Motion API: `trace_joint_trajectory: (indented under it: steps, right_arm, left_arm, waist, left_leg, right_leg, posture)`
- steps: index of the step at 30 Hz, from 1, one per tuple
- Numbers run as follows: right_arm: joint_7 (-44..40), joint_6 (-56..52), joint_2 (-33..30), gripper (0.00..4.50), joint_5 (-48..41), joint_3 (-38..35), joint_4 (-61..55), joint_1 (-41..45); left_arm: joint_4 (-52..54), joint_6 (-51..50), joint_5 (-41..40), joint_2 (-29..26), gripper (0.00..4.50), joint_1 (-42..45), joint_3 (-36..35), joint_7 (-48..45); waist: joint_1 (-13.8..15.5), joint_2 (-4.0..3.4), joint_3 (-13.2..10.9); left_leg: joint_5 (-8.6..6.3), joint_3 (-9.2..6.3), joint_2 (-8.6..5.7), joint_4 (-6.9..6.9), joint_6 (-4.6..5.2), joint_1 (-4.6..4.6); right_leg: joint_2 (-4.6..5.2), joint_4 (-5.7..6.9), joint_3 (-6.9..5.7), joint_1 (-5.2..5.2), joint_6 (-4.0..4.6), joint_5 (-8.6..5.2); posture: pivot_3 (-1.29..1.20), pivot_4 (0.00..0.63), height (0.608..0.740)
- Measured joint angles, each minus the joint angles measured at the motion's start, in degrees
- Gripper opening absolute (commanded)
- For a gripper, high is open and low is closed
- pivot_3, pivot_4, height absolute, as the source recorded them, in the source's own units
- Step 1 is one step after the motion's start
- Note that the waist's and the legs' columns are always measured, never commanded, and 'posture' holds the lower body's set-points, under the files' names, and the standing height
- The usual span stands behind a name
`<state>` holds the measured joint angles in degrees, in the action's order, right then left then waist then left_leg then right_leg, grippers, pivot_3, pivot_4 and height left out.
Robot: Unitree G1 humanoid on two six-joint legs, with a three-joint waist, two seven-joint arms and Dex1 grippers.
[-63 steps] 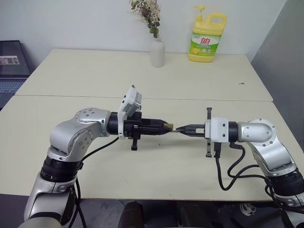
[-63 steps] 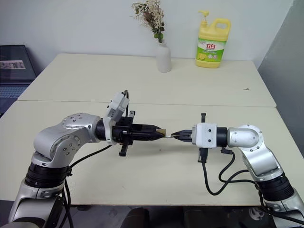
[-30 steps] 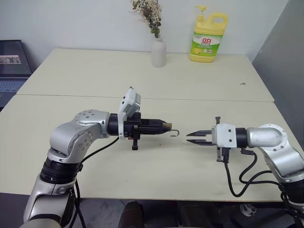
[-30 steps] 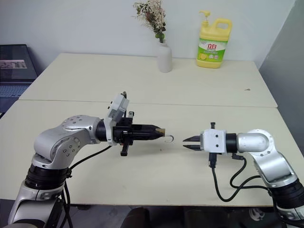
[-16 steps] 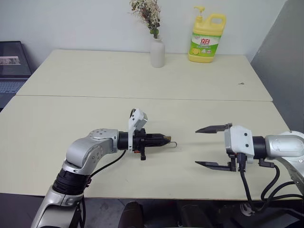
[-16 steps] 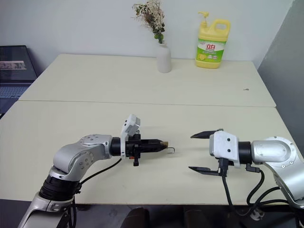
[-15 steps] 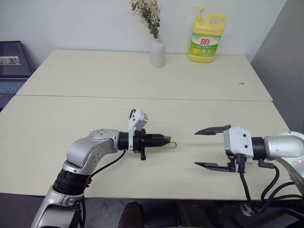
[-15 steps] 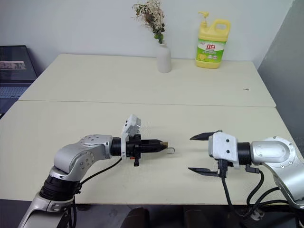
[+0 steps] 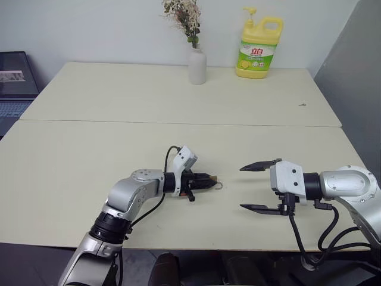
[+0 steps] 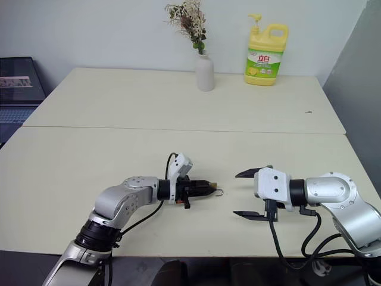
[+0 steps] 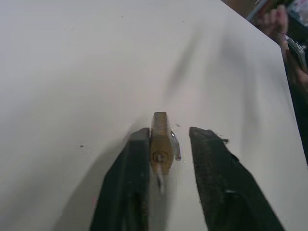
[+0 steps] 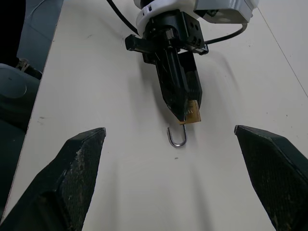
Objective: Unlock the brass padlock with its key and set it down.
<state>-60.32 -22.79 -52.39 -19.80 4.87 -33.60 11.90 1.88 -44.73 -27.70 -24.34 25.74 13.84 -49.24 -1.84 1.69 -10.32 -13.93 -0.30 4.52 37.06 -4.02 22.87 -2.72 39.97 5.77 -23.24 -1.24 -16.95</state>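
Note:
The brass padlock [image 11: 161,139] lies low over the table between the fingers of my left gripper [image 9: 208,179]. It touches one finger, and a gap shows between it and the other. Its thin shackle [image 12: 177,137] hangs open, pointing toward my right gripper. A thin silvery piece [image 11: 160,182] sticks out of its keyhole end and may be the key. My right gripper [image 9: 242,187] hovers a short way to the right of the padlock [image 9: 213,178], open wide and empty.
The table [image 9: 89,155] has a seam across its middle. At the back stand a white vase [image 9: 197,65] with dried flowers and a yellow detergent bottle [image 9: 258,50]. A laptop [image 9: 15,83] sits beyond the left edge, and a grey wall [image 9: 357,71] closes the right side.
My left arm has come down to the table with the padlock, and its fingers have parted. My right gripper, which was nearly shut, has opened wide and drawn back slightly.

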Motion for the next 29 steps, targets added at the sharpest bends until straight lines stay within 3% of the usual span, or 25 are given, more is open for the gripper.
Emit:
trace_joint_trajectory:
  steps: [5,12,17,23,29]
  right_arm:
    - [-0.6,0.0,-0.1,4.50,0.3,0.3,0.0,0.0]
    - [-0.8,-0.1,-0.3,4.50,0.9,0.9,0.3,0.0]
    - [0.0,-0.1,-0.2,4.50,2.2,0.9,2.3,-0.2]
    - [1.9,-0.5,1.8,4.50,2.3,0.4,5.5,-0.6]
    - [1.9,0.0,2.8,4.50,2.3,0.3,7.5,0.3]
  left_arm:
    - [-0.7,1.9,0.9,0.5,3.67,0.7,-1.2,0.5]
    - [2.2,13.0,2.2,-2.0,3.67,0.7,-6.1,-1.7]
    - [10.1,16.9,4.9,-10.3,3.67,-3.8,-9.7,-2.0]
    - [19.5,21.3,6.5,-22.1,3.67,-15.2,-13.3,-7.2]
    - [25.5,19.0,2.6,-23.8,3.67,-19.3,-16.5,-8.1]
  waist:
    - [0.0,0.00,0.0]
    - [0.0,0.00,0.0]
    - [-0.1,0.00,0.0]
    - [-0.1,0.00,0.0]
    - [0.0,0.01,0.0]
  left_leg:
    - [0.00,0.00,0.00,0.00,0.00,0.00]
    - [0.00,0.02,0.01,0.00,0.00,0.00]
    - [0.00,0.02,0.04,-0.03,0.00,-0.03]
    - [0.00,0.15,0.05,-0.04,-0.01,-0.02]
    - [0.00,0.15,0.06,-0.03,-0.01,-0.04]
  right_leg:
    - [0.00,0.00,0.00,0.00,0.00,0.00]
    - [0.00,0.00,0.02,0.00,0.01,0.01]
    - [0.00,-0.01,0.00,-0.01,0.02,-0.01]
    - [0.06,-0.03,0.03,-0.03,0.02,-0.03]
    - [0.07,-0.02,0.00,-0.03,0.01,-0.03]
  posture:
    - [0.00,0.150,0.740]
    - [0.00,0.150,0.740]
    - [0.00,0.150,0.740]
    - [0.00,0.150,0.740]
    - [0.00,0.150,0.740]
